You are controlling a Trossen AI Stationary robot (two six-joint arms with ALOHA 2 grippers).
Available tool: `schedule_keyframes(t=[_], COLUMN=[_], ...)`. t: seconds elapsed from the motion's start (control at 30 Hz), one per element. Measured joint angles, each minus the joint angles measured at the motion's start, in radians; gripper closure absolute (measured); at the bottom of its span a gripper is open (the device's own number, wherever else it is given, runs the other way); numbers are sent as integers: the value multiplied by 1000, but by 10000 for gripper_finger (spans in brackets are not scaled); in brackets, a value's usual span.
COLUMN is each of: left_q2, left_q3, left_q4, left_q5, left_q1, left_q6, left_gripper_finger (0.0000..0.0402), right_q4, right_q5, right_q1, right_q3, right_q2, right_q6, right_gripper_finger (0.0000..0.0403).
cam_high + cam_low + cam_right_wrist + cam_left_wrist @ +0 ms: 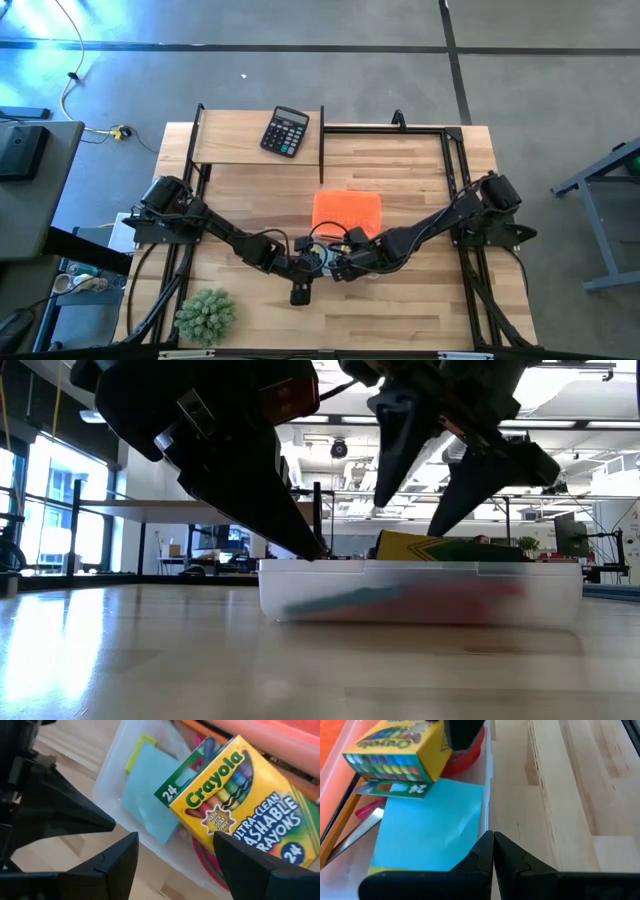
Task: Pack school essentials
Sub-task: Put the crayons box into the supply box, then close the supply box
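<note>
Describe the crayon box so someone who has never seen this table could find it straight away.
Start at the wooden table and find the clear plastic box near its middle, beside the orange lid, where both grippers meet. The crayon box rests tilted inside it, on top of the light-blue notepad. It is the only yellow-and-green carton, printed "Crayola" and "24".

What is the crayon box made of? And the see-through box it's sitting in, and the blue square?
The crayon box looks like thin printed cardboard: sharp folded edges and slightly shiny printed colours. The clear bin seems to be frosted plastic, since the things inside show through its wall as blurry colours. The blue notepad looks like plain matte paper, flat with no shine.
</note>
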Motion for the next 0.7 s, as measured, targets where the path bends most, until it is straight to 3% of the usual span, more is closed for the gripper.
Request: schedule_keyframes(t=[0.37, 0.7], left_q2=[-31, -107], left_q3=[1, 1], left_q4=[-45, -185], left_q5=[14, -6], left_q1=[-3, -1], left_q6=[-29, -13], left_gripper_finger=[401, 401], right_q4=[-140, -364], right_q5=[26, 82], right_q1=[5, 23], right_q3=[81, 183], right_q2=[-14, -14], right_q6=[-19, -16], right_gripper_finger=[155, 155])
